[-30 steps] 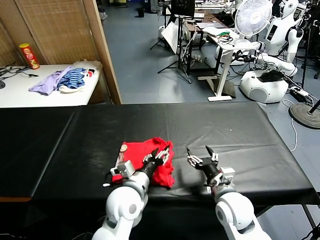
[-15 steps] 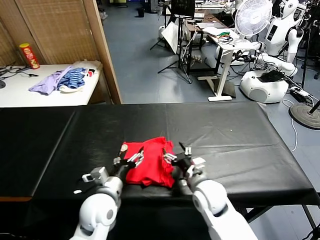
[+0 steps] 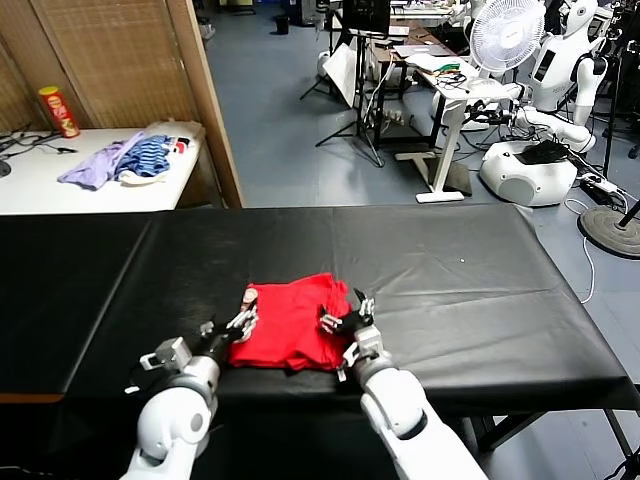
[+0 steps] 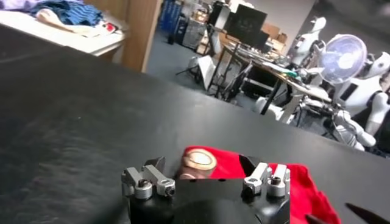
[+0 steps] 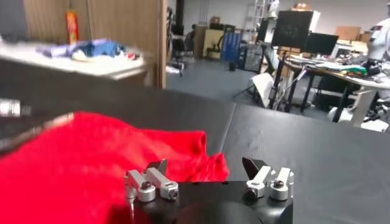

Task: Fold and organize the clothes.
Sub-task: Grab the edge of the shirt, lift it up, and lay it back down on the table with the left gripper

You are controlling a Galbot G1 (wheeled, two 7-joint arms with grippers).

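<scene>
Spread wide and empty, our left gripper [image 3: 232,331] sits low at the near-left edge of the red T-shirt [image 3: 290,320], which lies folded on the black table [image 3: 480,270]. Our right gripper [image 3: 343,318] flanks its right edge, jaws equally wide — holding nothing. We judge the fold is being tidied.

A black-covered table [image 3: 480,270] carries one folded red T-shirt [image 3: 290,330].

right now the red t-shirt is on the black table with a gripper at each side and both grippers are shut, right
Not quite: both grippers are open, as each wrist view shows. The rest holds: the red t-shirt lies on the black table, left gripper and right gripper at its sides.
</scene>
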